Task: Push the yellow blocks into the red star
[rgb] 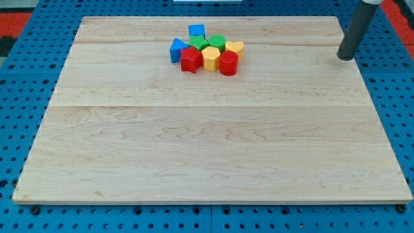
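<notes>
The blocks sit in one tight cluster near the view's top centre of the wooden board (207,142). A red star (190,60) is at the cluster's lower left. A yellow hexagon-like block (211,58) touches its right side. A yellow heart (234,47) sits further right, behind a red cylinder-like block (228,64). My tip (346,58) is at the board's upper right edge, far to the right of the cluster and touching no block.
A blue triangular block (176,50) is at the cluster's left and a blue cube (196,31) at its top. Two green blocks (207,44) sit in the middle. Blue pegboard (19,116) surrounds the board.
</notes>
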`<state>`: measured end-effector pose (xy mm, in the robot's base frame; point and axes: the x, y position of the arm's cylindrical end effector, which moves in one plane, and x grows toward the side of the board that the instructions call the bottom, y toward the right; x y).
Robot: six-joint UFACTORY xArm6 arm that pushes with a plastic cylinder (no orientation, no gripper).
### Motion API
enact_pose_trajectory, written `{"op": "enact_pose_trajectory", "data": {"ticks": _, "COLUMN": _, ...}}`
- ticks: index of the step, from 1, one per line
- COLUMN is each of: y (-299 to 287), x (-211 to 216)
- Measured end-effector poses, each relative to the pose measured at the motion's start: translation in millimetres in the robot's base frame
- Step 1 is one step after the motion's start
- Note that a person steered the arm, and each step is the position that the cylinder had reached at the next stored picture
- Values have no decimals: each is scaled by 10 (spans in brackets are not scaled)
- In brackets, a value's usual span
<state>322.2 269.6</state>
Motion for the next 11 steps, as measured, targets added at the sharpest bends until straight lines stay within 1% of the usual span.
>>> {"op": "enact_pose_trajectory", "data": {"ticks": 1, "y": -983, "x": -1}}
{"op": "enact_pose_trajectory", "data": {"ticks": 2, "y": -1475, "x": -2}}
{"op": "enact_pose_trajectory", "data": {"ticks": 3, "y": -1543, "x": 279}}
{"op": "enact_pose_trajectory", "data": {"ticks": 4, "y": -1226, "x": 306}}
{"op": "enact_pose_trajectory", "data": {"ticks": 5, "y": -1178, "x": -151}}
{"op": "enact_pose_trajectory", "data": {"ticks": 6, "y": -1756, "x": -370}}
{"op": "enact_pose_trajectory", "data": {"ticks": 7, "y": -2082, "x": -139}}
{"op": "enact_pose_trajectory", "data": {"ticks": 8, "y": -2110, "x": 162}}
{"op": "enact_pose_trajectory", "data": {"ticks": 9, "y": -2423, "x": 133}}
{"op": "enact_pose_trajectory", "data": {"ticks": 10, "y": -2870, "x": 133}}
{"op": "enact_pose_trajectory", "data": {"ticks": 11, "y": -3132, "x": 60}}
